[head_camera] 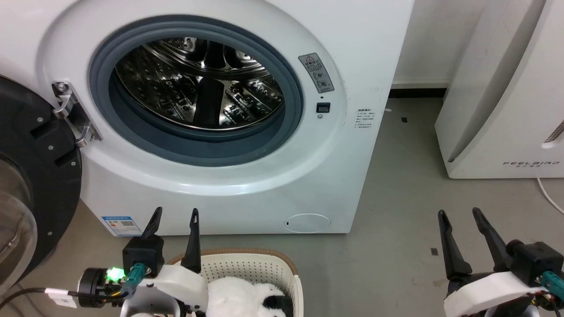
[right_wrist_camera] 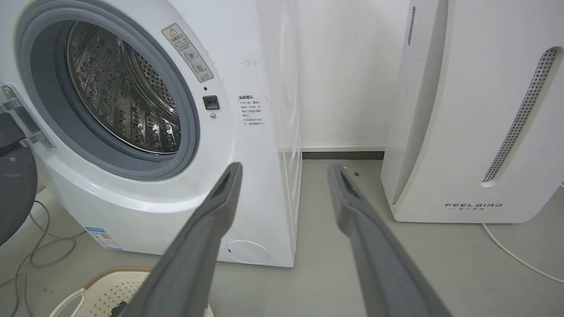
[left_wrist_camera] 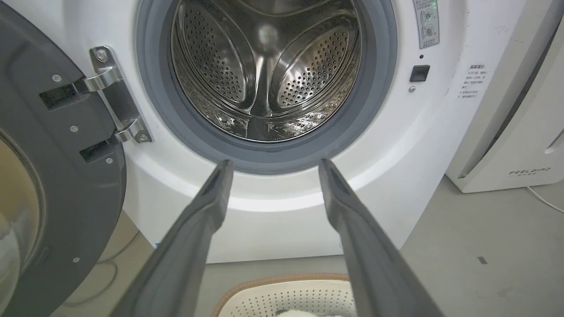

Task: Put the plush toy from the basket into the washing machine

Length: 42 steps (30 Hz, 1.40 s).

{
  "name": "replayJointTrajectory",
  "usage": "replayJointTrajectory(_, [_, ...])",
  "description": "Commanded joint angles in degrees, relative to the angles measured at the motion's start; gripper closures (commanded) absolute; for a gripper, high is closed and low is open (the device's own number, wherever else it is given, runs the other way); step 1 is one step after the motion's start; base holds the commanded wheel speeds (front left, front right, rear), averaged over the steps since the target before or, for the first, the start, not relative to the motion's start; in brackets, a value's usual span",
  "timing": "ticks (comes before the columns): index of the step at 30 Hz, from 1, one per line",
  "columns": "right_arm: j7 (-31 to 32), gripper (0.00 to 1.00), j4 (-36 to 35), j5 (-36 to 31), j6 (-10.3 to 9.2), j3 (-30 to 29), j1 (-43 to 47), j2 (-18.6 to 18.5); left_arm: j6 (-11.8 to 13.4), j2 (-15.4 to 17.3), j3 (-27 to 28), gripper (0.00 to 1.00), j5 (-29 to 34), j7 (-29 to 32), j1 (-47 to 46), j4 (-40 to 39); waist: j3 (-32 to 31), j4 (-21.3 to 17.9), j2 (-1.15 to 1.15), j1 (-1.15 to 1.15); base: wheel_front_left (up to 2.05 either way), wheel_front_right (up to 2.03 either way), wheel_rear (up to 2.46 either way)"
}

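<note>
The left gripper (head_camera: 175, 220), two long dark fingers spread and empty, hovers over the cream perforated plastic basket (head_camera: 264, 264) on the floor, where the fluffy black-and-white panda plush toy (head_camera: 246, 299) lies ungrasped. The right gripper (head_camera: 461, 224), likewise spread, hangs well apart. Beyond, the large white front-loading washing machine (head_camera: 365, 88) stands open, its shiny steel drum (head_camera: 198, 83) holding nothing: pickup and loading both remain.

plush toy (head_camera: 240, 299): lower part cut off by the head view's bottom edge; one side hidden behind the left arm's white wrist (head_camera: 176, 281).
basket (head_camera: 246, 265): near end runs off the bottom edge.
washing machine (head_camera: 352, 44): top out of frame; open door (head_camera: 44, 176) cut by the left edge.
warning sticker (head_camera: 316, 72): print too small to read.
</note>
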Motion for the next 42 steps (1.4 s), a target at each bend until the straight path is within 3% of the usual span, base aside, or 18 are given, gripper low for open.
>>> replayJointTrajectory(1, [-0.45, 0.00, -0.34, 0.67, -0.01, -0.25, -1.04, -0.01, -0.17, 0.17, -0.26, 0.00, -0.29, -0.46, -1.14, 0.46, 0.20, -0.04, 0.00, 0.00, 0.00, 0.00, 0.00])
replayJointTrajectory(15, [-2.12, 0.00, -1.14, 4.12, -0.02, -0.52, -3.14, -0.02, -1.09, 1.60, -2.64, 0.00, 0.63, -2.14, -5.81, 8.33, 4.41, -1.17, 0.00, 0.00, 0.00, 0.00, 0.00])
replayJointTrajectory(33, [-4.39, 0.00, -2.70, 8.05, -0.03, -0.70, -6.96, -0.03, -3.10, 3.86, -8.45, 0.00, 3.00, -4.37, -16.23, 28.54, 12.45, -4.30, 0.00, 0.00, 0.00, 0.00, 0.00])
replayJointTrajectory(42, [-5.47, 0.00, -3.92, 10.30, -0.03, -0.60, -9.47, -0.03, -4.19, 5.59, -11.63, 0.00, 4.35, -2.16, -21.93, 36.99, 18.27, -6.14, 0.00, 0.00, 0.00, 0.00, 0.00])
